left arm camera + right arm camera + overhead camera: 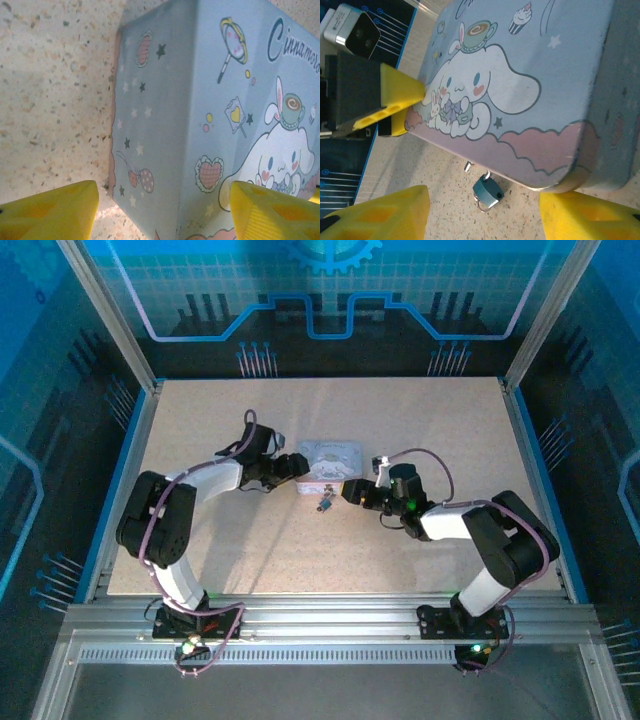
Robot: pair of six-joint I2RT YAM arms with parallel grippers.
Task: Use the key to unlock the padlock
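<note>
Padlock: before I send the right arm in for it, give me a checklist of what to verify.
1. Padlock in sight on the table by the box: ok.
2. Padlock free of the box edge: cannot tell.
3. Right gripper open, empty, facing the padlock: ok.
4. Left gripper open, astride the box corner: ok.
5. Key located: cannot tell.

The pale blue box (165,100) between the left gripper's (164,202) yellow fingertips (55,212) is showing stars, hearts and a white cartoon figure over pink clouds. Between the right gripper's (482,200) yellow fingertips (390,215), the padlock (487,192) is showing teal against the beige speckled table (447,222).
</note>
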